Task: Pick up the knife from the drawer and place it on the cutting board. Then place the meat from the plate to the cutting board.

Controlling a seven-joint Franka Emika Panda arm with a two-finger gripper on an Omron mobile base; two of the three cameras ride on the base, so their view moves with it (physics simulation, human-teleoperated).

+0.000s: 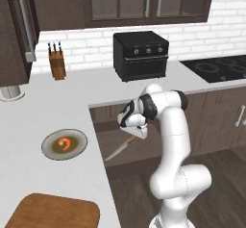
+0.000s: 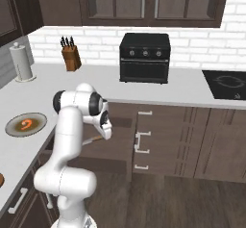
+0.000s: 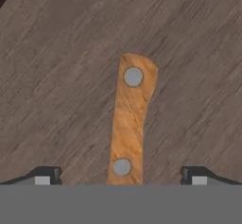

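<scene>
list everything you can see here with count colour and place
long slim knife: 1, silver blade, brown wooden handle, lying in the open drawer
wide dark-brown wooden drawer: 1, pulled out below the counter
round grey plate: 1, on the counter
small curled meat piece: 1, orange-red, on the plate
rounded wooden cutting board: 1, reddish-brown, near counter edge
wooden knife block: 1, by the wall
black countertop oven: 1, back of the counter
black cooktop: 1, right counter
paper towel roll: 1, white, left counter
gripper: 1, open, over the knife handle
</scene>
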